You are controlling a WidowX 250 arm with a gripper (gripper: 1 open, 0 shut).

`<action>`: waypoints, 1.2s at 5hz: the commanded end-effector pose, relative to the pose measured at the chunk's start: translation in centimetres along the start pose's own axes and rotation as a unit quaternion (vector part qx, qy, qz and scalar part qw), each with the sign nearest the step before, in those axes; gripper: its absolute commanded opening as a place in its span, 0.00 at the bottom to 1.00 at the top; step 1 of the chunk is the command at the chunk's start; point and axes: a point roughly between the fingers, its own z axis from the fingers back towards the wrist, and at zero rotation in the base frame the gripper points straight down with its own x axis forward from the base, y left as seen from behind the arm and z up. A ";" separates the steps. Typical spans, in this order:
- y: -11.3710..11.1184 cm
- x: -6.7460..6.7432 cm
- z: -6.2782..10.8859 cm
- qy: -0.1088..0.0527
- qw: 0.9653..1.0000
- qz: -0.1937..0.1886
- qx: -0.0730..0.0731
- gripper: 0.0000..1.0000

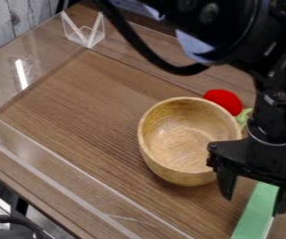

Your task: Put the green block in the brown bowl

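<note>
The green block is a long, flat, pale green bar lying on the table, just right of the tan wooden bowl. The gripper hangs over its upper end with jaws spread, holding nothing.

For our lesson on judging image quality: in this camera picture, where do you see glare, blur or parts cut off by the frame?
In the camera view, bright glare streaks the clear wall at upper left. The dark arm at the top is soft and blurred. The brown bowl is evenly lit and fairly sharp. The green block is cut off by the bottom edge, partly hidden by the open gripper.
</note>
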 end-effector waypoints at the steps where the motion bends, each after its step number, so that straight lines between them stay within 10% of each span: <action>1: -0.1 -0.7 -1.7 0.000 1.000 0.005 -0.005 1.00; 2: 0.2 -1.4 -3.6 0.007 1.000 0.013 -0.002 1.00; 3: 0.5 -1.8 -3.1 0.002 1.000 0.016 -0.004 0.00; 6: 0.6 0.3 2.5 -0.047 0.998 0.026 -0.017 0.00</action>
